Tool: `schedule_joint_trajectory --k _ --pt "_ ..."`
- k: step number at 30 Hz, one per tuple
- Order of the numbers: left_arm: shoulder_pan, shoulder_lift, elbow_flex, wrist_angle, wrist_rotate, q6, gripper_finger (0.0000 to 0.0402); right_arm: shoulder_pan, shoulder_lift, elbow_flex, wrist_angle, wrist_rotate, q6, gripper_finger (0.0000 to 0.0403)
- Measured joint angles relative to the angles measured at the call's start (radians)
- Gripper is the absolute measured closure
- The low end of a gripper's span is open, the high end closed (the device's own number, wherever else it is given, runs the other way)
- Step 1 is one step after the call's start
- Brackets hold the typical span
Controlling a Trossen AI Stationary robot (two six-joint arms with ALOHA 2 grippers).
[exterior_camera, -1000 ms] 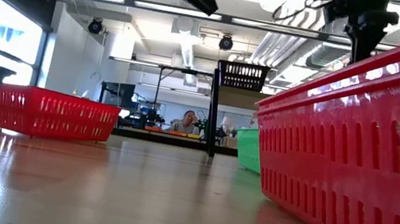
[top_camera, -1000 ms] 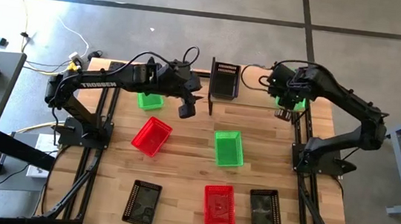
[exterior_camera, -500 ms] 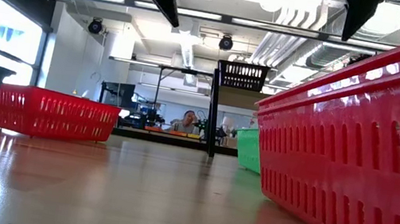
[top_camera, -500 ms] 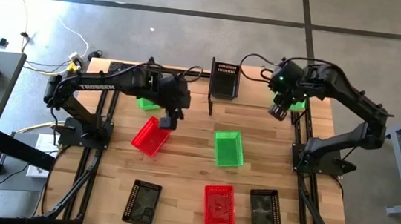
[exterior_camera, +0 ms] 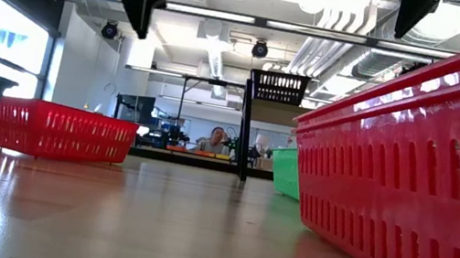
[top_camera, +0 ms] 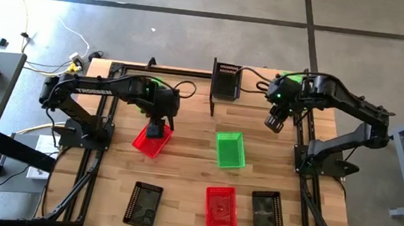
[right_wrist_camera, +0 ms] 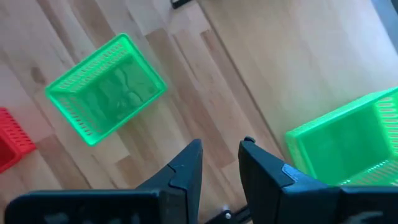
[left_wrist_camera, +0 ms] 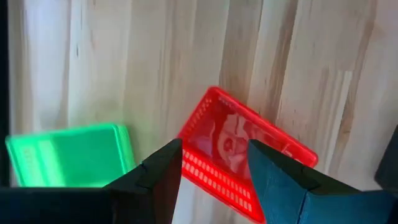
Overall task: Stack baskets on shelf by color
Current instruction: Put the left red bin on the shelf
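Bright, even light; blurred wrist views.

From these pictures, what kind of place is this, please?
Probably a robotics lab or open workshop: a wooden table on a bare concrete floor, exposed ceiling ducts, and a person at a desk beyond.

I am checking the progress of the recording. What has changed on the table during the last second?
The left gripper swung from beside the shelf to above the red basket, jaws open, holding nothing. The right gripper moved off the far green basket toward the table's middle, also empty. No basket moved; one black basket stays on the shelf.
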Motion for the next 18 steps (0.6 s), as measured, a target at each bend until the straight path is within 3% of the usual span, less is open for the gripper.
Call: schedule_joint_trajectory --k 9,18 --pt "-0.006 -0.145 -0.174 0.052 -0.007 -0.329 0.0229 0.084 0.0 -0.001 0.011 0.0 0.008 0.0313" --pt "-0.011 -0.191 -0.304 0.051 -0.031 -0.655 0.0229 0.139 0.0 -0.001 0.013 0.0 0.006 0.0313"
